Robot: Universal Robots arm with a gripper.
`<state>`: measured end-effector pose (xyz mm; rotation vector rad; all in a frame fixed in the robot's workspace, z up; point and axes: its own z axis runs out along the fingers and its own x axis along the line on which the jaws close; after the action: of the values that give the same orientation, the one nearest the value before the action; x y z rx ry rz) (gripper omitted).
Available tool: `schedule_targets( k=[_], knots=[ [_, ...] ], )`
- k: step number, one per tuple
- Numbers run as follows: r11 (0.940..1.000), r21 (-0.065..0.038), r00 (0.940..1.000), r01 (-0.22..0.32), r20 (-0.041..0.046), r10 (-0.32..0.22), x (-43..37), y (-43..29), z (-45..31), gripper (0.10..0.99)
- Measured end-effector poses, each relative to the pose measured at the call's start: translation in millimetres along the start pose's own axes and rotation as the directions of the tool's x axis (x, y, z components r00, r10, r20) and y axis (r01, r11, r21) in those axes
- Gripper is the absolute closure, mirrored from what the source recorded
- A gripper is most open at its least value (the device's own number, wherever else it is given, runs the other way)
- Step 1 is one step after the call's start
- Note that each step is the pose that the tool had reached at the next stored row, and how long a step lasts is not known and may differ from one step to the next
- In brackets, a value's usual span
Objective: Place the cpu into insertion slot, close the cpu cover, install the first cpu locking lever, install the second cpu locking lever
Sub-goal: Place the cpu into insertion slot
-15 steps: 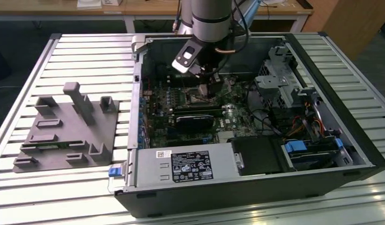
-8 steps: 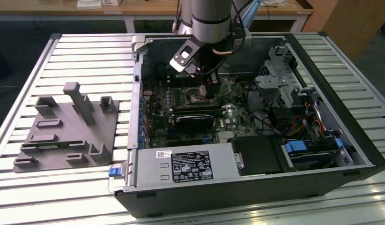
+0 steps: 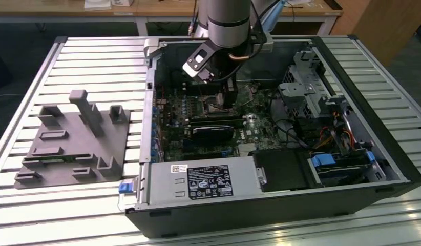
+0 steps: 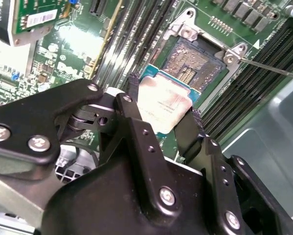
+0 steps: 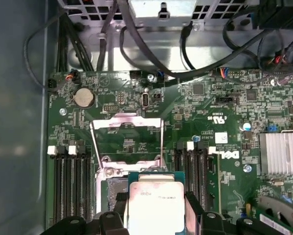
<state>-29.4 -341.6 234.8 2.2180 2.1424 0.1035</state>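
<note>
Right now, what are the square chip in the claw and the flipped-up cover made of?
The cpu: seemingly metal on top, dull silvery-grey with smudges, green board edging beneath. The cpu cover: probably thin sheet metal, bright silvery, catching glints.

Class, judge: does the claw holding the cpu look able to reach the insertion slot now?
Probably yes: the cpu cover stands open and the insertion slot lies bare just past the claw and its cpu.

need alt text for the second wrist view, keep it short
The gripper holds the cpu, a silvery square chip, between its black jaws, right at the edge of the uncovered insertion slot and not seated in it. Long black memory slots flank the socket on the green motherboard.
</note>
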Motion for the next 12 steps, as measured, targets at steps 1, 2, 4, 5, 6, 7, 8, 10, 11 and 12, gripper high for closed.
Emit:
schedule_targets(
  k=[1,2,4,5,6,7,8,10,11,12],
  knots=[
    [1.0000,0.000,1.0000,0.000,0.0001,0.000,1.3,-0.7,0.1,0.545],
    [1.0000,0.000,1.0000,0.000,0.0004,0.000,2.6,-1.4,0.3,0.545],
    [1.0000,0.000,1.0000,0.000,0.0018,0.000,5.2,-3.2,0.8,0.545],
    [1.0000,0.000,1.0000,0.000,0.0029,0.000,6.3,-4.3,1.1,0.545],
    [1.0000,0.000,1.0000,0.000,0.0046,0.000,7.4,-5.6,1.5,0.545],
    [1.0000,0.000,1.0000,0.001,0.0065,-0.001,8.3,-6.8,2.0,0.545],
    [1.0000,0.000,1.0000,0.001,0.0084,-0.001,9.2,-8.0,2.5,0.545],
    [1.0000,0.000,0.9999,0.001,0.0119,-0.001,11.0,-9.9,4.1,0.545],
    [1.0000,0.000,0.9999,0.001,0.0137,-0.001,12.0,-10.7,4.8,0.545],
    [1.0000,-0.001,0.9999,0.001,0.0159,-0.001,13.0,-11.4,5.6,0.545]
  ],
)
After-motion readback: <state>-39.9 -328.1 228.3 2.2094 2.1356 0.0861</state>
